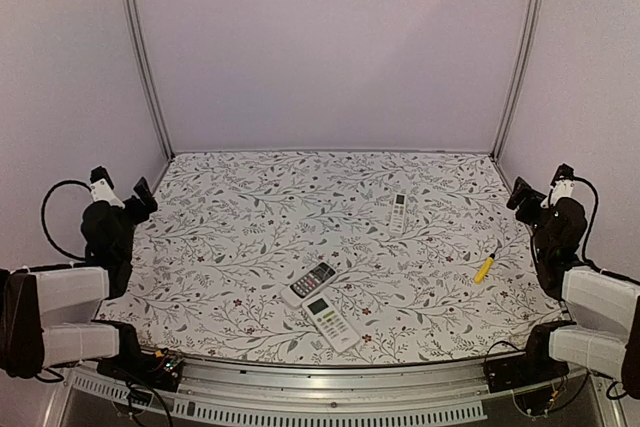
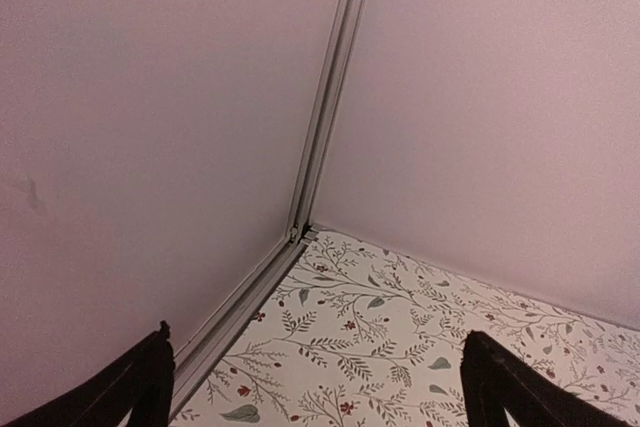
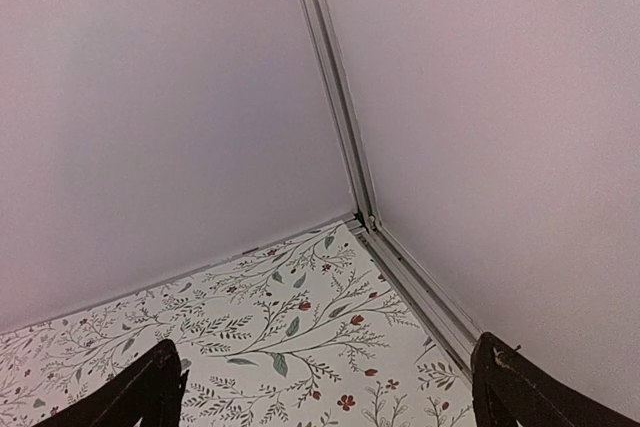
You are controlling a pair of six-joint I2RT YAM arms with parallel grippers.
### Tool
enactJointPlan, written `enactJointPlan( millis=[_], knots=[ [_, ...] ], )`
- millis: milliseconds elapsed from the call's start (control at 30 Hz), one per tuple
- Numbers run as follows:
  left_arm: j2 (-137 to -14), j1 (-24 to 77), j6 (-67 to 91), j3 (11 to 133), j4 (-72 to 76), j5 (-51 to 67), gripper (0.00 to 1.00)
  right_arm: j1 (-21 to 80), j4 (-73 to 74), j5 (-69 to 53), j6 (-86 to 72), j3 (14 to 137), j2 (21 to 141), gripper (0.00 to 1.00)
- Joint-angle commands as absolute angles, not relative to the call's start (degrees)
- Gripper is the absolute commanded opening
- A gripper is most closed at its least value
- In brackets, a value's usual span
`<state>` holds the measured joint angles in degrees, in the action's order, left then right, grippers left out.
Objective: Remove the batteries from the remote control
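1. My left gripper [image 2: 320, 392] and right gripper [image 3: 330, 397] both stand spread wide and pinch nothing. Between each pair of fingers I see only a far corner of the floral table [image 2: 400, 337] and bare wall.
2. No batteries are in sight. I judge that they sit inside a remote, so unloading has not begun and the step in hand is the first approach.
3. Three remotes lie face up.
   - The remote with the dark keypad [image 1: 311, 280] and the white remote with the display [image 1: 332, 323] lie just beside each other, perhaps touching. They are off to the right of my left gripper and nearer the front edge.
   - The small white remote [image 1: 399, 211] lies well to the left of my right gripper.
   - Which remote is meant I cannot tell.
4. The yellow-handled tool [image 1: 484, 268] is the nearest thing to my right gripper, just inward of it.
5. Next I would swing inward and down onto one remote. It likely needs turning over to reach its battery cover, with one gripper steadying it while the other works the cover.
6. Both arms are folded back at the table's side edges, wrists raised and fingers aimed at the back corners.
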<state>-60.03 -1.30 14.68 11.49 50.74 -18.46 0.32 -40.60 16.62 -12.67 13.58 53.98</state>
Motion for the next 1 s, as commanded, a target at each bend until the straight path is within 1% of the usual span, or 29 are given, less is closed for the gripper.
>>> enactJointPlan(
  millis=[0,100,233,267,333,400,467,533,600,667,800,867,967],
  knots=[
    [-61.32,-1.45,15.3,12.65,48.26,-19.79,1.0,0.51,-38.94,17.68,-14.36,15.02,55.29,0.99],
    [-62.49,-1.45,15.25,13.4,48.08,-19.0,1.0,0.53,-38.81,17.8,-16.44,15.14,55.09,0.99],
    [-60.93,-1.44,16.78,13.39,47.23,-19.88,1.0,0.5,-37.36,14.66,-16.42,16.09,54.93,0.99],
    [-59.71,-1.49,18.82,15.75,43.21,-20.25,1.0,0.52,-36.48,12.98,-15.51,16.68,55.09,0.99],
    [-57.67,-1.66,25.44,22.54,26.06,-19.52,1.0,0.53,-32.3,7.5,-13.53,19.15,55.28,0.99],
    [-56.62,-1.94,30.3,29.71,15.11,-14.29,1.0,0.54,-26.46,2.85,-13.39,22.67,55.28,0.98],
    [-55.84,-1.8,30.86,35.13,11.44,-4.6,1.0,1.27,-21.17,-2.11,-16.41,25.78,55.32,0.91],
    [-55.46,-0.89,29.32,39.92,9.89,4.9,1.0,4.57,-16.24,-3.4,-18.3,28.93,55.81,0.88],
    [-56.28,1.23,27.45,46.09,5.8,9.03,1.0,10.27,-11.97,-0.87,-19.45,32.51,57.01,0.88],
    [-58.8,4.05,24.85,53.24,-0.5,12.85,1.0,16.61,-7.31,4.44,-19.56,36.15,59.16,0.88],
    [-66.31,9.98,19.67,65.24,-9.99,22.09,1.0,26.24,3.55,12.57,-23.51,44.01,68.44,0.88],
    [-67.64,12.8,16.09,66.5,-11.65,20.07,1.0,31.15,7.26,18.61,-26.29,47.2,72.26,0.87],
    [-66.93,14.83,14.27,63.46,-10.15,14.02,1.0,38.35,11.78,26.49,-29.57,51.47,78.47,0.88]
  ],
)
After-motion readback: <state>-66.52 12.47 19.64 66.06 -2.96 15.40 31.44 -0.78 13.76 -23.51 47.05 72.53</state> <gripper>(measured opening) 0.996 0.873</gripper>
